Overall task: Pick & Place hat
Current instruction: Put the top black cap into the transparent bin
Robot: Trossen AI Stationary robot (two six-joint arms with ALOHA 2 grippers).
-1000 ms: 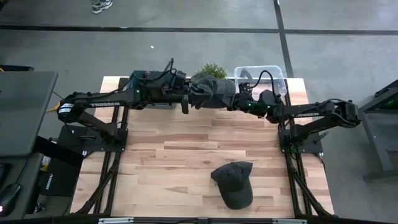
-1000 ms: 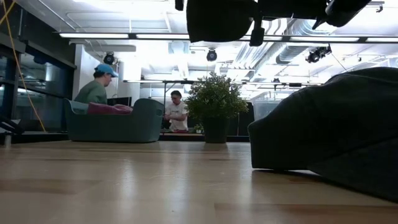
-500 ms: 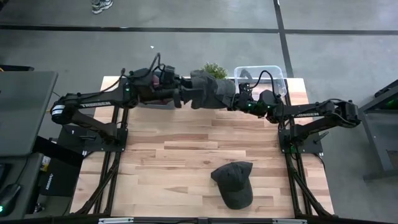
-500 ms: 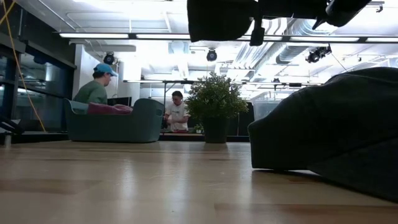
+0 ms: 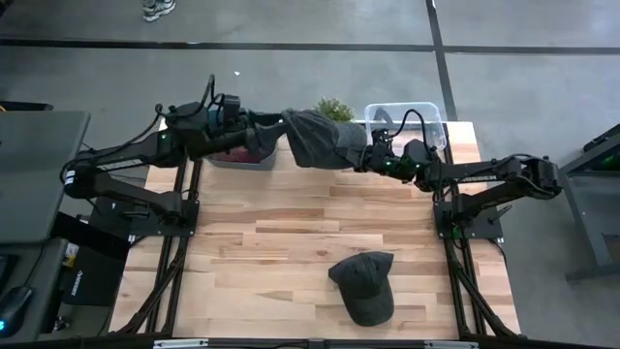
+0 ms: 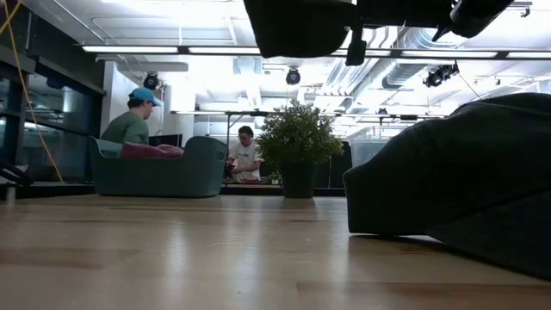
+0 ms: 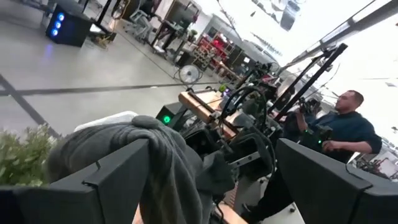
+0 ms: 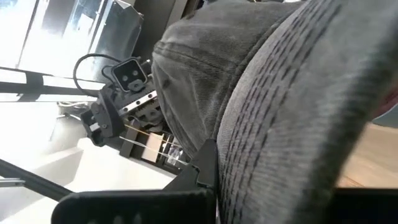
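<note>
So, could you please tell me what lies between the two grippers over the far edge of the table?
In the high view, a grey hat hangs between the left gripper and right gripper.

The held grey hat [image 5: 320, 139] hides the right gripper's fingers [image 8: 205, 168].

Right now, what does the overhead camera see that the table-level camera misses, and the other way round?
Only the overhead view shows both arms whole, the right hand shut on a grey hat held up at the table's far edge, the left hand open beside it, and a clear bin. Only the table-level view shows two people in the room behind. Both show the second hat lying on the table, the potted plant and the teal tub.
</note>
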